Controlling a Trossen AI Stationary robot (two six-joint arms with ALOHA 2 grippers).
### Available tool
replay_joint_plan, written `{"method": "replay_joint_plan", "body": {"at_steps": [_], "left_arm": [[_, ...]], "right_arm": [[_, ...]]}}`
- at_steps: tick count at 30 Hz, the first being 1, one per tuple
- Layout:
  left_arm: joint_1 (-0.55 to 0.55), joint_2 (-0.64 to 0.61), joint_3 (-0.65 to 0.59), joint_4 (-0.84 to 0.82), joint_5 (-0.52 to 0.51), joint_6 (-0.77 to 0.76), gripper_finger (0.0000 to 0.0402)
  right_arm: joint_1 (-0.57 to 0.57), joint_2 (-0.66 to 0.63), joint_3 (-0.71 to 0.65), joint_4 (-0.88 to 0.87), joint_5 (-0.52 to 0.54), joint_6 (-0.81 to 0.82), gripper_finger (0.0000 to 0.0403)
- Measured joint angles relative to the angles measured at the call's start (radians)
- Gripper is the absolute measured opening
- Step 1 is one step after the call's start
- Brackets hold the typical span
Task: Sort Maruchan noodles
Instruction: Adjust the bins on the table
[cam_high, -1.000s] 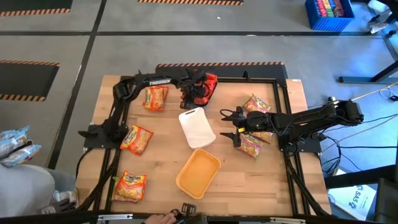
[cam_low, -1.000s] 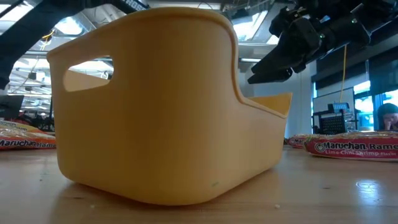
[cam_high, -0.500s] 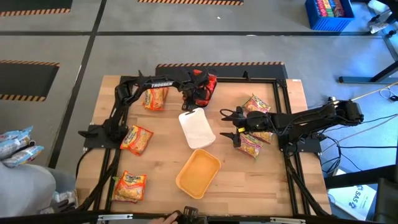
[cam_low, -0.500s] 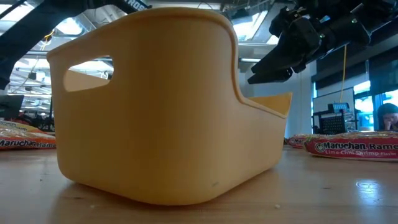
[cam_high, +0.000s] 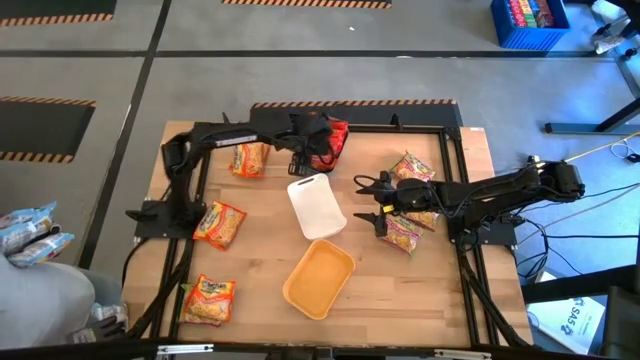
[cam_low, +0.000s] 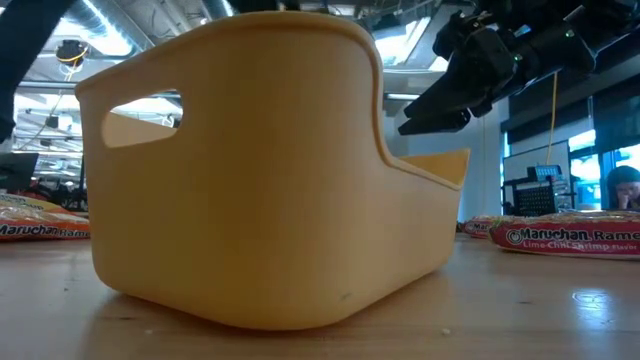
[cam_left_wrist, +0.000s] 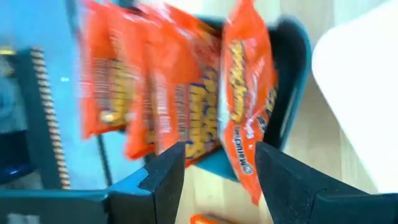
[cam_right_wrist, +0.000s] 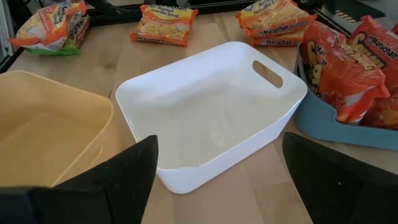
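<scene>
A: Start at the left side. What is the left pincer (cam_high: 300, 158) doing?

B: It hangs over the blue-grey tray (cam_right_wrist: 336, 127) at the far edge of the tabletop (cam_high: 400, 290), its fingers (cam_left_wrist: 163, 177) spread with nothing between them. The red packets (cam_left_wrist: 180, 93) stand on edge in that tray just ahead of the fingertips, apart from them.

A: And beside it?

B: An orange-yellow packet (cam_high: 250, 157) lies just to its left, two more (cam_high: 220, 223) (cam_high: 208, 299) nearer the front. The white tray (cam_high: 316, 205) sits just before the pincer, empty, with bare wood around it.

A: The right pincer (cam_high: 372, 203)?

B: Spread wide, gripping nothing, above the tabletop just right of the white tray. The green-and-red packets (cam_high: 410, 168) (cam_high: 403, 233) lie right behind it, under the arm. The orange-yellow tray (cam_high: 318, 278) is ahead and to its left, open wood between.
</scene>
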Motion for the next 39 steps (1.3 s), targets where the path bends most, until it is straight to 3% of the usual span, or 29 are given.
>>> {"method": "replay_joint_plan", "body": {"at_steps": [5, 8, 13, 20, 24, 28, 39], "left_arm": [[-0.038, -0.131, -0.010, -0.055, 0.007, -0.207, 0.0188], [-0.082, -0.237, -0.089, -0.058, -0.018, -0.328, 0.0188], [-0.192, -0.454, -0.351, 0.042, -0.098, -0.528, 0.0188], [-0.339, -0.634, -0.726, 0.278, -0.081, -0.779, 0.0188], [-0.383, -0.637, -0.891, 0.463, -0.036, -0.834, 0.0188], [-0.392, -0.600, -1.003, 0.660, -0.002, -0.828, 0.0188], [-0.355, -0.393, -1.039, 0.860, -0.004, -0.750, 0.0188]], "right_arm": [[0.000, 0.000, 0.000, -0.015, -0.009, 0.048, 0.0326], [0.000, 0.000, 0.000, -0.038, -0.027, 0.057, 0.0326], [0.001, 0.000, -0.001, -0.039, -0.014, 0.057, 0.0326], [0.000, 0.000, 0.000, -0.070, 0.104, 0.055, 0.0326], [-0.001, 0.031, -0.001, -0.081, 0.152, 0.054, 0.0318], [-0.014, 0.108, 0.001, -0.071, 0.156, 0.053, 0.0275], [-0.045, 0.371, 0.084, -0.009, 0.059, 0.031, 0.0102]]}}
